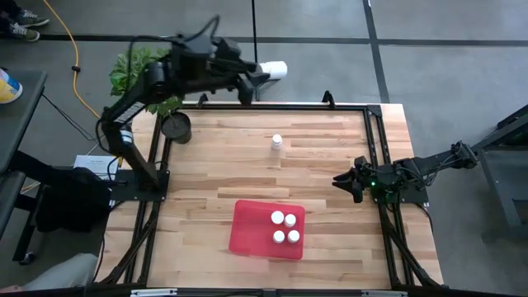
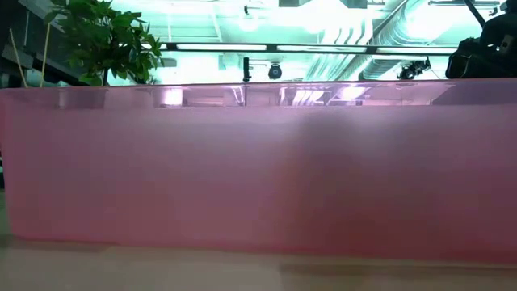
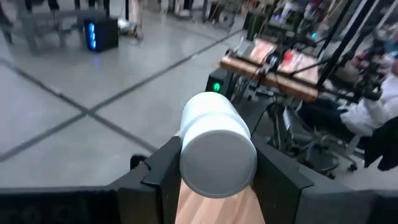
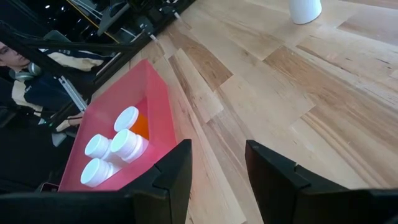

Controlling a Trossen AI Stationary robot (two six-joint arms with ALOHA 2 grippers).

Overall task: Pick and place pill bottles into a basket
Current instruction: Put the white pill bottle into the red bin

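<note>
My left gripper (image 1: 254,76) is raised over the table's far edge and is shut on a white pill bottle (image 1: 275,69), which also shows in the left wrist view (image 3: 216,144). The red basket (image 1: 247,231) lies near the table's front edge with several white-capped bottles (image 1: 285,228) standing in it; one has an orange body (image 4: 140,126). Another white bottle (image 1: 276,143) stands alone on the table's middle. My right gripper (image 1: 343,180) is open and empty, low over the table's right side, its fingers (image 4: 217,163) toward the basket. My left gripper pinches the white bottle by its round side (image 3: 186,163) between its two fingers (image 3: 163,167). The bottle lies about level along the fingers, one flat end toward the wrist camera, and sticks out past the fingertips. It is lifted clear of the table.
A dark round plant pot (image 1: 176,126) stands at the table's far left corner with a leafy plant (image 1: 136,70) behind it. The basket's pink wall (image 2: 258,162) fills the low view. Black frame rails (image 1: 375,132) run along the table's edges. A person (image 4: 25,68) sits beyond the table.
</note>
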